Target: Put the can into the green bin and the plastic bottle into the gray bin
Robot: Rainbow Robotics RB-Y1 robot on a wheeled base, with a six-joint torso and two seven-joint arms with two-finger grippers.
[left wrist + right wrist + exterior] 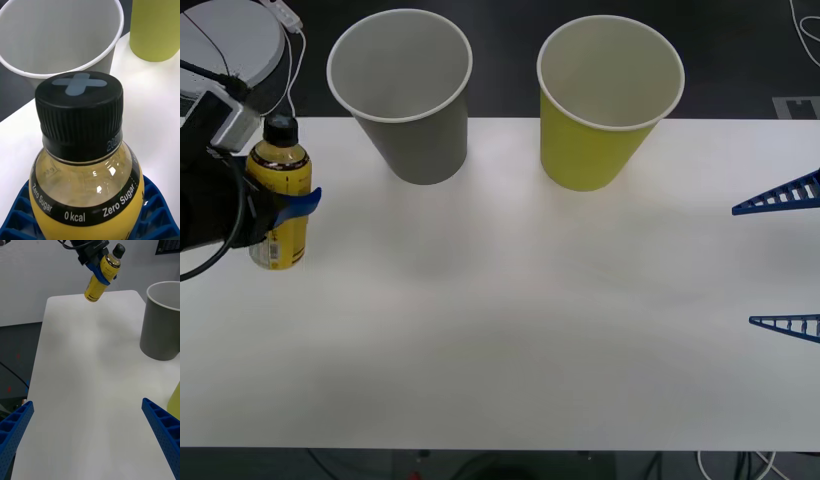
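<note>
Yellow plastic, capped in black: the plastic bottle (279, 195) is clamped in my left gripper (280, 208), whose blue fingers (300, 203) wrap its body about mid-height. In the front view it stands upright to the left of the gray bin (402, 92) and a little nearer to me, over the left end of the white table (510, 330); I cannot tell from here whether its base touches the surface. The green bin (605, 100) stands just to the right of the gray bin, both upright with mouths open, a gap between them. My right gripper (783, 260) sits well to the right of the green bin, its two blue fingers spread wide with nothing between them.

Right wrist view: the right gripper (88, 435) hangs over bare table, fingers (15, 427) far apart. Beyond it the gray bin (162, 320) stands on the table, with an edge of the green bin (174, 399) beside it. Past the gray bin, the left gripper (100, 274) holds the bottle (101, 275) tilted, its base clear of the table's far edge.

Left wrist view: the bottle (84, 165) is seated between my left gripper's ribbed blue fingers (18, 221), which press against its sides. Its cap (79, 108) bears a pale cross; the label band reads "Zero Sugar" and "0 kcal". Directly behind the cap is the gray bin (63, 35), its pale inside showing, and the green bin (155, 30) stands beside it.
</note>
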